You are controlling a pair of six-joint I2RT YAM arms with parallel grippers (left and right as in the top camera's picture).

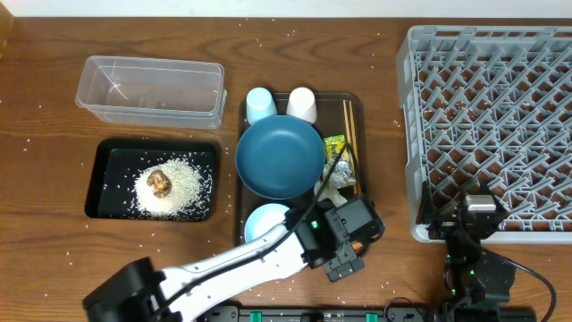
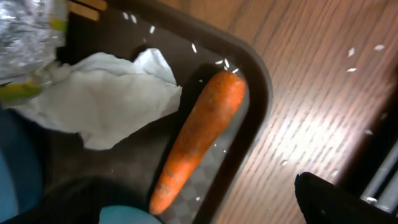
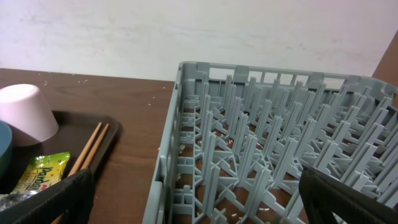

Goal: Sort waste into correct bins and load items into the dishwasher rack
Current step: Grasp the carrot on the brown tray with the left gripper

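Left gripper (image 1: 344,261) hangs just above the carrot (image 2: 200,138) on the brown tray (image 2: 263,79); its jaws are wide open.

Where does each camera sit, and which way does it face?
Overhead: above the table, looking straight down on the large grey lattice rack, the brown serving tray and both arms.
Left wrist: low over the tray corner, looking down at the orange carrot and crumpled white napkin; one dark fingertip shows.
Right wrist: low, facing level across the rack; both fingertips show.
Shared: overhead and right wrist both show the rack and thin wooden chopsticks.
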